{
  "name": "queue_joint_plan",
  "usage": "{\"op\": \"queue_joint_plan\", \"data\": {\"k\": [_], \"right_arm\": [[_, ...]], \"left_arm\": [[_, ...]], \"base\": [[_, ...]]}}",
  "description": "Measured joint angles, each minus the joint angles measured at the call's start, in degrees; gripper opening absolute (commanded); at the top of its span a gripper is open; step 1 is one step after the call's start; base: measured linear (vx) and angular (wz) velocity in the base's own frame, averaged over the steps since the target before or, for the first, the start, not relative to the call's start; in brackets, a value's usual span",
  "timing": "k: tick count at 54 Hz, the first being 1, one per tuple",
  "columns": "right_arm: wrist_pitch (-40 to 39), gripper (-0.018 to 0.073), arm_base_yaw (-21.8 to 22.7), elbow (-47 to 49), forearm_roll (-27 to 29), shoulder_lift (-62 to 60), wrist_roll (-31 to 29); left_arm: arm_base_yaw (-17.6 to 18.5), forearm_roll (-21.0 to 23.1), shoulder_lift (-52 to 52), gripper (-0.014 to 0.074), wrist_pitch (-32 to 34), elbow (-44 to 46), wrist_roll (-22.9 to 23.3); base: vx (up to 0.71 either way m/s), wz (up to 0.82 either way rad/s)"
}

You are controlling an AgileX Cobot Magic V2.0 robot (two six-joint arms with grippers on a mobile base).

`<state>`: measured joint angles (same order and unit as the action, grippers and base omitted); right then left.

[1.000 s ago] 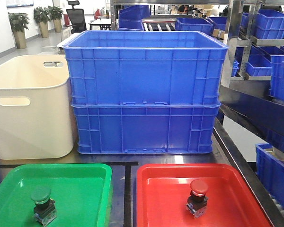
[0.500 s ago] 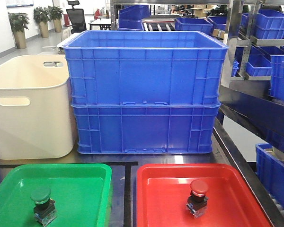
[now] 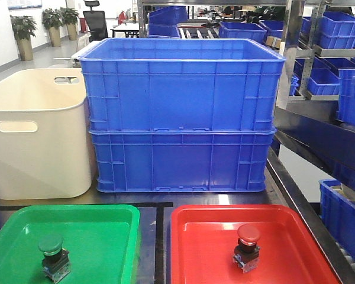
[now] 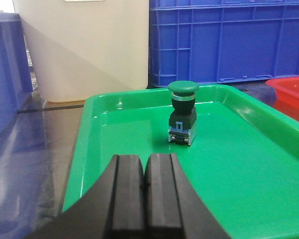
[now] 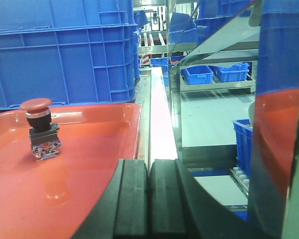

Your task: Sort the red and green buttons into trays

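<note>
Green button (image 3: 51,256) upright inside green tray (image 3: 100,236), at the desk's (image 3: 160,236) near left corner; green cap up, dark block base flat on the tray floor. Red button (image 3: 247,247) upright inside red tray (image 3: 201,254), at the desk's near right edge, cap up as well. Trays side by side, just apart, a strip of dark desk between them.

Left claw (image 4: 144,184) closed on nothing, black fingers pressed together, low over the near rim of the green tray, apart from the green button (image 4: 183,112) ahead of it. Right claw (image 5: 148,191) likewise shut and empty, just off the right rim of the red tray (image 5: 89,149), red button (image 5: 40,128) off to its left and well clear.

Toward the desk's far edge: two blue crates (image 3: 180,112) stacked, cream tub (image 3: 38,136) just beside them on the left.
</note>
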<state>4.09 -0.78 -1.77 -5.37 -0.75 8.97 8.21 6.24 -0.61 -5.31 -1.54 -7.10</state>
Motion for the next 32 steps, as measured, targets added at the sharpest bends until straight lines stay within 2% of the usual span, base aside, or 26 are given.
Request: {"op": "queue_joint_plan", "data": {"k": [32], "right_arm": [[-0.05, -0.0012, 0.0, 0.0, 0.0, 0.0, -0.02]], "left_arm": [[0.0, 0.05, 0.0, -0.0003, 0.0, 0.0, 0.0]], "base": [[0.0, 0.0]]}}
